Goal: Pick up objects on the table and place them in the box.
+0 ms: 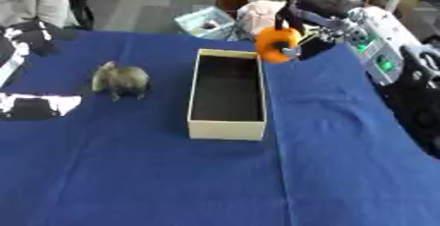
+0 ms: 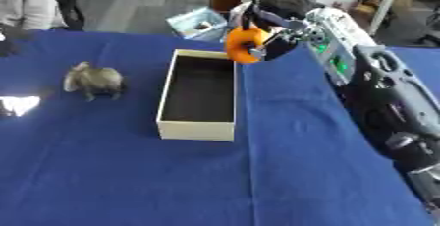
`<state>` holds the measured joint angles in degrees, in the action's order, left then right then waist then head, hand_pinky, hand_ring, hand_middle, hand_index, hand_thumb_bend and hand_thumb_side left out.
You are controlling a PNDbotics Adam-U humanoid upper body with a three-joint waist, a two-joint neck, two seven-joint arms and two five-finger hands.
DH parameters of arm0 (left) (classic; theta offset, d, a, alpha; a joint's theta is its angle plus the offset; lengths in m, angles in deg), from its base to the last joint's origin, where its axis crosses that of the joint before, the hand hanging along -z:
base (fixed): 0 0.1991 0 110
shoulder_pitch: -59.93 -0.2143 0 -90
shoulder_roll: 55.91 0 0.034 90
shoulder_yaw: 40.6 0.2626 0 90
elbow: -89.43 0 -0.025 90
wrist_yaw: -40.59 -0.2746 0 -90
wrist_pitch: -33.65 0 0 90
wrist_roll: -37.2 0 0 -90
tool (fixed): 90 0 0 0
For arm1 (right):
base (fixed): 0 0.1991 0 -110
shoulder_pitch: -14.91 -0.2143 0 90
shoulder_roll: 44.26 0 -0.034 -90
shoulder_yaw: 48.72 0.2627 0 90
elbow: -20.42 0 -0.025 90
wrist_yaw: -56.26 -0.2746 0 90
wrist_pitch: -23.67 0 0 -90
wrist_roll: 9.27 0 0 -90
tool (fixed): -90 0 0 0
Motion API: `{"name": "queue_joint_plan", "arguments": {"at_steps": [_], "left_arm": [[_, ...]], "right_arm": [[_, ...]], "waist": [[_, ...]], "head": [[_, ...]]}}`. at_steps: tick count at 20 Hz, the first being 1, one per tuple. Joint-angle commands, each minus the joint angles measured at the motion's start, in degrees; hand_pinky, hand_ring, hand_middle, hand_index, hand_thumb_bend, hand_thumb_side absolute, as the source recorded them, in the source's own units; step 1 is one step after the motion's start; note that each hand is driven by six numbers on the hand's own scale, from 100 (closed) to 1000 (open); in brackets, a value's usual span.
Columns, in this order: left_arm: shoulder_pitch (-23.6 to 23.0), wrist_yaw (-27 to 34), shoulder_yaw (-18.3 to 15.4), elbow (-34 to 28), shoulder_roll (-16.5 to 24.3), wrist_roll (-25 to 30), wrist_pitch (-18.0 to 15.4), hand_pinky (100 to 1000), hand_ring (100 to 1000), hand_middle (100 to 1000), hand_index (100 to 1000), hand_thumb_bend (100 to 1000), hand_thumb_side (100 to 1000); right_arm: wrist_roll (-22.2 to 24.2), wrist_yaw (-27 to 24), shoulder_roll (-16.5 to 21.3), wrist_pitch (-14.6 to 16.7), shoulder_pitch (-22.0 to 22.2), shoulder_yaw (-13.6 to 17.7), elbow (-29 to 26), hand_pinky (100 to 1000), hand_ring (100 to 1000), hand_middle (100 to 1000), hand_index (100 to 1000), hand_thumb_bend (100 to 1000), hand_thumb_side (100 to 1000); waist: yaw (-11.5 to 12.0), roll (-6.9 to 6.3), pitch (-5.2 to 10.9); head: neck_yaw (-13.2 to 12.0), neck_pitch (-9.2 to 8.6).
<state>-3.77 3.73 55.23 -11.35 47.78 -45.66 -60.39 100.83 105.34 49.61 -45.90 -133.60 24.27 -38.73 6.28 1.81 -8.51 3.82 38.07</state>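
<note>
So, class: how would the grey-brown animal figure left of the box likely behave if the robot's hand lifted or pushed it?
The animal figure stands upright on the blue cloth, so a push might tip it rather than roll it. Its rounded, lumpy body probably offers fingers some hold. Whether it is soft or hard cannot be told.

One open cream box point(image 1: 227, 130) with a dark inside stood at the centre of the frame on the one blue-covered surface point(image 1: 129, 181). One grey animal figure point(image 1: 120, 80) stood at left of centre. One orange ring-shaped object point(image 1: 276, 43) showed at upper centre, held in one robot hand point(image 1: 309, 41), the right. At the left edge lay two black-and-white things point(image 1: 34, 106), too unclear to name.
</note>
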Motion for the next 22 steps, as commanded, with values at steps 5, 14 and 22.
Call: {"name": "queue_joint_plan", "arguments": {"at_steps": [5, 14, 22], "left_arm": [[1.79, 0.28, 0.21, -1.24, 0.33, 0.53, -0.29, 619, 639, 714, 817, 537, 146], [2.15, 0.18, 0.35, -0.9, -0.07, 0.68, -0.38, 619, 640, 714, 817, 546, 157], [1.37, -1.05, -0.72, -0.06, 0.86, -0.41, 0.6, 612, 639, 713, 817, 703, 349]], "right_arm": [[-0.76, 5.74, -4.73, 2.51, -2.04, 0.37, 5.55, 672, 525, 241, 288, 106, 100], [-3.1, 12.63, -7.85, 4.1, -2.14, -0.39, 7.17, 764, 706, 711, 772, 520, 371], [-7.1, 4.38, -2.42, 0.09, 0.69, -0.34, -4.04, 737, 658, 680, 775, 399, 531]], "waist": [[0.6, -0.34, 0.76], [0.72, -0.4, 0.84], [-1.47, -0.66, 0.76]], "head": [[1.17, -1.01], [1.53, -1.04], [-0.46, -1.39]]}}
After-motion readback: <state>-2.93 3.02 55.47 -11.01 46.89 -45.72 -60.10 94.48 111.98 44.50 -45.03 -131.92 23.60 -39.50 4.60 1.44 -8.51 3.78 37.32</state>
